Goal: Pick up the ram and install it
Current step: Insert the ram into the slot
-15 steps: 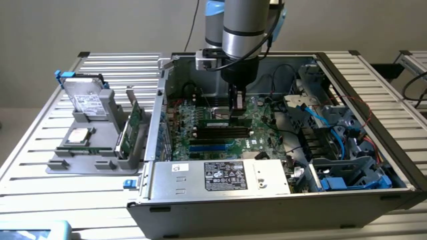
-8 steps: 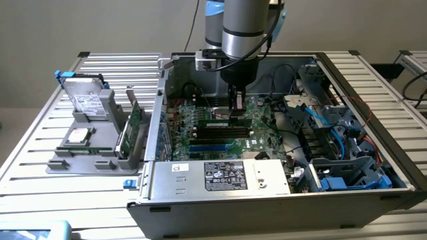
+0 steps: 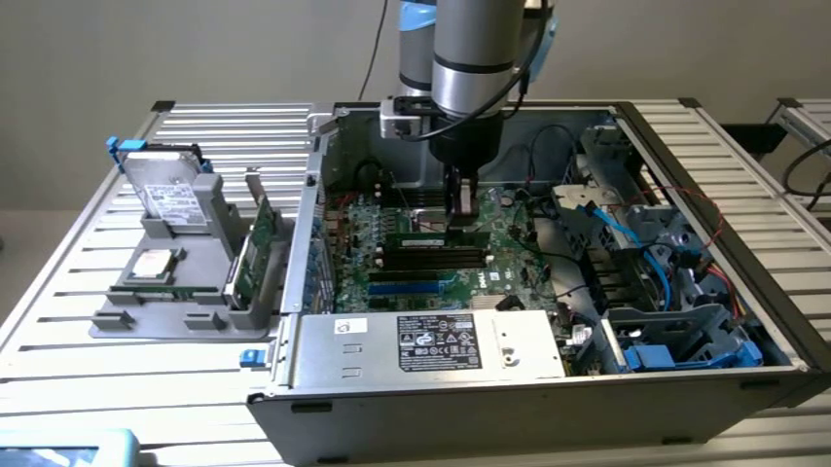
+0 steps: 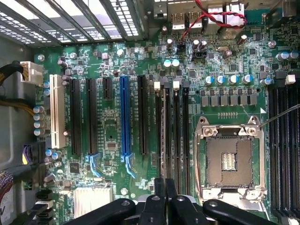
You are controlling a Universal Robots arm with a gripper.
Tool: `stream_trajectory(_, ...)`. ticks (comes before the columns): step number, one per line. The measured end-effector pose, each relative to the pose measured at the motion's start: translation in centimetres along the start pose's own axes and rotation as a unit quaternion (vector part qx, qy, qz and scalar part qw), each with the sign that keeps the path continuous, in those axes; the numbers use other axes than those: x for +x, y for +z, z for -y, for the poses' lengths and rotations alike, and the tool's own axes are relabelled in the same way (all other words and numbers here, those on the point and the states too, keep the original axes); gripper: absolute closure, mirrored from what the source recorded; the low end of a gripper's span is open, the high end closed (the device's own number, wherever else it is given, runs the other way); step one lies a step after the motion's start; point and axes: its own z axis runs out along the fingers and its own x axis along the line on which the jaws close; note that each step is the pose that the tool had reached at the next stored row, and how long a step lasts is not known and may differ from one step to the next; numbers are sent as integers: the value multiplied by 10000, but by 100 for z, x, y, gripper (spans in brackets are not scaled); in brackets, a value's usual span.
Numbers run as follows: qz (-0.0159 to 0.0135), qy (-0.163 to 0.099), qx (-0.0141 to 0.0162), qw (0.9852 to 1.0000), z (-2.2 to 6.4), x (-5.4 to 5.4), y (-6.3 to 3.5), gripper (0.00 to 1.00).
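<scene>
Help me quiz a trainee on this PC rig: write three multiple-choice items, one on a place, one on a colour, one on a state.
1. In the exterior view, the gripper is over:
A. the motherboard
B. the grey tray
C. the power supply

2. In the wrist view, the long slot that stands out among the black ones is:
A. red
B. blue
C. yellow

3. The case is:
A. open
B. shut by a panel
C. wrapped in foil

Answers:
1 A, since the arm reaches down into the case and the gripper sits close above the ram on the board.
2 B, since that slot is plainly blue between black neighbours.
3 A, since the board, cables and drive bays all show from above.
</scene>
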Motion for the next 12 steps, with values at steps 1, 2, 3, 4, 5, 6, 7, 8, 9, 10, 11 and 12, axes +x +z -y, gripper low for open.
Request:
stream_trajectory(1,2,0,-1,10000,0,6,1,88)
stream_trajectory(2,4,0,-2,10000,0,10,3,88)
stream_trajectory(3,5,0,-3,10000,1,16,5,88)
stream_trajectory(4,6,0,-3,10000,1,22,7,88)
stream_trajectory(5,8,0,-4,10000,1,26,11,88)
stream_trajectory(6,9,0,-4,10000,1,27,17,88)
stream_trajectory(7,10,0,-4,10000,1,28,24,88)
stream_trajectory(8,10,0,-4,10000,1,27,32,88)
stream_trajectory(9,10,-1,-4,10000,2,27,40,88)
stream_trajectory(10,10,-1,-4,10000,2,26,46,88)
stream_trajectory(11,9,-1,-5,10000,0,27,48,88)
stream_trajectory(12,8,-1,-5,10000,-4,27,49,88)
